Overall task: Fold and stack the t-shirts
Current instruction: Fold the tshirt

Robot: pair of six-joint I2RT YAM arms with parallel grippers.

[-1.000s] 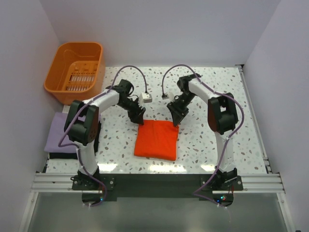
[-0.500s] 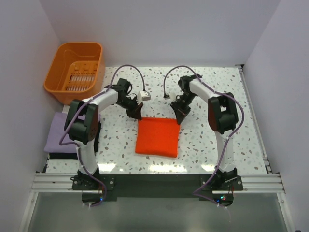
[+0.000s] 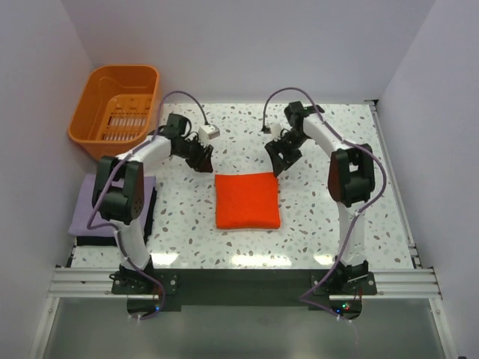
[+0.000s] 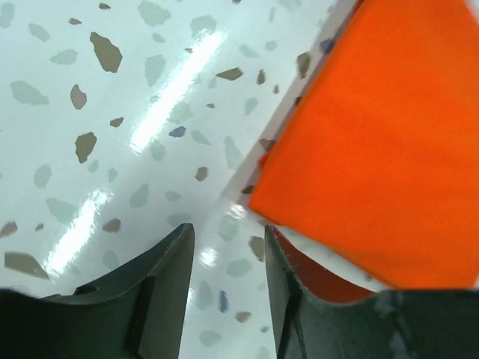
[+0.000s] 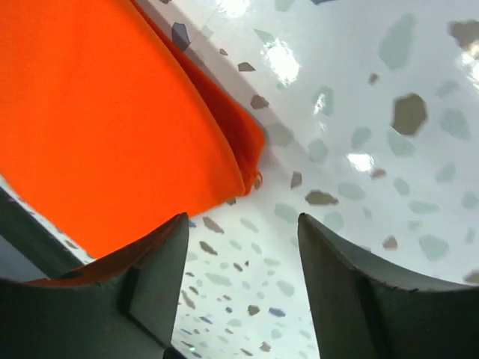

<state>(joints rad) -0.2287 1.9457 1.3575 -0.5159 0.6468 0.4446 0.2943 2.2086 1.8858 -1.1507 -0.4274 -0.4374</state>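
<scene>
Speckled white table: serves as the work surface, with both arms reaching across it from the near edge.

Orange slotted basket: stands off the far left corner of the table.

Orange-red t-shirt: folded to a flat rectangle and lying at mid-table between the two arms.

Lavender t-shirt: folded flat at the left edge on a dark base, partly hidden by the left arm.

Left gripper: low over the table, just beyond the orange-red shirt's far left corner. Jaws stand partly apart with bare table between them, gripping nothing.

Right gripper: just beyond the far right corner. Jaws are spread wider, also on nothing, with the cloth's folded edge beside one finger.
</scene>
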